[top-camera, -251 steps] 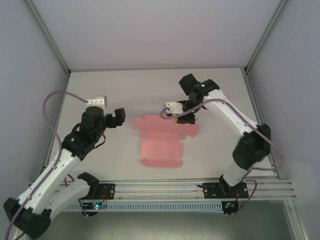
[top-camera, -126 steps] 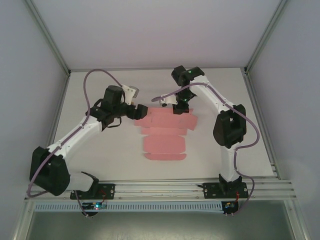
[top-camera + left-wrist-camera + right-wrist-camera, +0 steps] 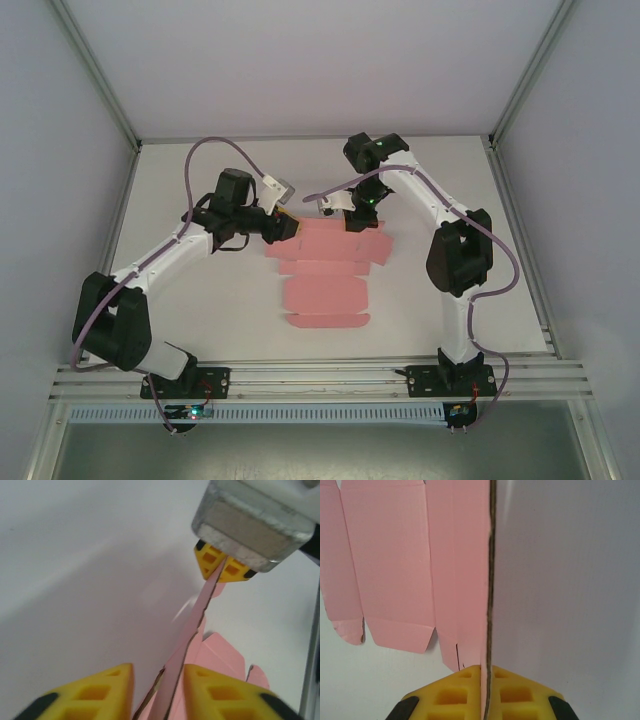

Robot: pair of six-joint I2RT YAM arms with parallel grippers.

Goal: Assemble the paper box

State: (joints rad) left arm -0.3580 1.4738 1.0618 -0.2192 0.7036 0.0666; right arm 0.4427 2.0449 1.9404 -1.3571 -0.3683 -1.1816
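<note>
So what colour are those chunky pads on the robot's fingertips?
Bright yellow pads, best seen in the left wrist view, flanking the thin light-pink paper box.

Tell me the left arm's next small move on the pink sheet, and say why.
Probably close the left gripper fully on the raised edge of the paper box. That edge runs between its fingers with a gap showing beside one, while the right gripper is shut on the same edge farther along. Holding both ends should let the arms fold the panel evenly.

The white table (image 3: 230, 325) bears the unfolded pink paper box (image 3: 325, 295).
</note>
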